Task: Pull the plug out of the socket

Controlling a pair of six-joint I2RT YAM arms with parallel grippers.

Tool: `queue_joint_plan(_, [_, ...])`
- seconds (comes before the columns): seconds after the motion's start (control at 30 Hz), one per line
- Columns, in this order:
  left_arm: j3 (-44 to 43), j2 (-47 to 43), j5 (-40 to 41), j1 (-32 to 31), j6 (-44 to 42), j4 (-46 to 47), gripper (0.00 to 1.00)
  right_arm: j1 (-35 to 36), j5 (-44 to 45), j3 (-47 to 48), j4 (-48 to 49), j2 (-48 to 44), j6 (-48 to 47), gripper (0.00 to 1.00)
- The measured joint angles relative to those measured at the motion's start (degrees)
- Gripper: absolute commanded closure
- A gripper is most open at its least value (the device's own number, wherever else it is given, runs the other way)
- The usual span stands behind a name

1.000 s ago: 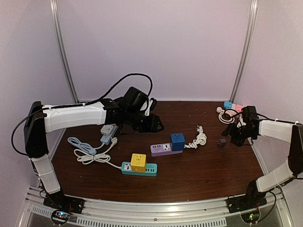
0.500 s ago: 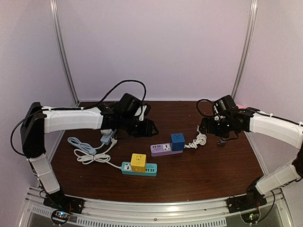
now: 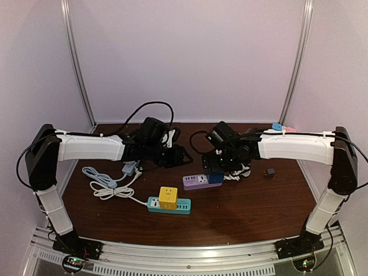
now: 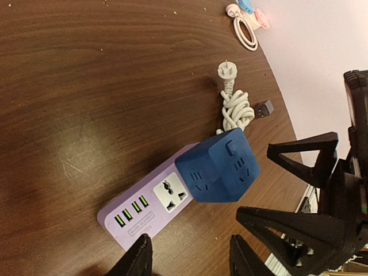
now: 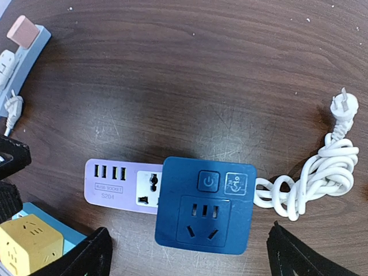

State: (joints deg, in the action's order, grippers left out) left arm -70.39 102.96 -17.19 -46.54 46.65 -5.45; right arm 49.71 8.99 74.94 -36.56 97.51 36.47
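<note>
The right claw (image 5: 185,231) hangs over the worktop (image 5: 172,69) with its 2 fingers spread wide and nothing between them gripped. The dark blue cube plug (image 5: 206,210) lies directly beneath it, in the gap between the fingers and touching neither. The plug is seated in the purple socket strip (image 5: 118,181), at the end nearer the claw's right finger. The strip's bare end, with its 4 small ports, reaches out toward the left finger. A bundled white cable (image 5: 313,175) lies on the worktop just beyond the right finger, beside the plug, with its pronged end pointing away from the claw. The left claw (image 4: 190,244) is also parted and holds nothing. It hovers just off the strip's bare end, and the plug lies ahead of its fingertips with the right claw's 2 black fingers (image 4: 305,152) beyond that. A yellow cube (image 5: 26,241) sits on a teal strip (image 3: 169,206) near the right claw's left finger.
</note>
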Motion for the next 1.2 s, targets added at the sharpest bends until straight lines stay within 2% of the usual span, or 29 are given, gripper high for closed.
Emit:
queue_joint_plan(0.27, [-0.4,7.4,-4.9,0.1,3.9,6.9,0.79,0.6,2.0,0.5,-1.6,3.7,1.7,0.05])
queue_joint_plan(0.37, [-1.5,10.8,-6.5,0.1,5.1,7.6,0.84,0.6,2.5,0.6,-1.6,4.0,2.0,0.13])
queue_joint_plan(0.43, [-2.2,12.6,-7.4,0.1,6.0,8.1,0.86,0.7,2.7,1.1,-1.4,4.9,2.3,0.19])
queue_joint_plan(0.67, [-2.5,15.1,-9.0,0.1,7.9,8.8,0.89,0.7,2.8,1.6,-1.2,7.2,2.4,0.27])
queue_joint_plan(0.97, [-3.8,17.5,-10.2,0.1,8.6,8.9,0.91,0.7,3.3,1.8,-1.0,8.0,2.3,0.35])
queue_joint_plan(1.1, [-4.3,18.0,-10.4,0.1,8.8,8.9,0.92,1.0,3.9,2.3,-1.0,8.7,2.4,0.48])
queue_joint_plan(1.13, [-4.3,18.0,-10.5,0.1,8.8,8.8,0.93,1.0,4.0,2.5,-1.0,8.9,2.6,0.56])
queue_joint_plan(1.2, [-4.3,18.1,-10.5,0.1,8.9,8.7,0.95,1.1,4.3,2.8,-1.0,9.1,2.3,0.64])
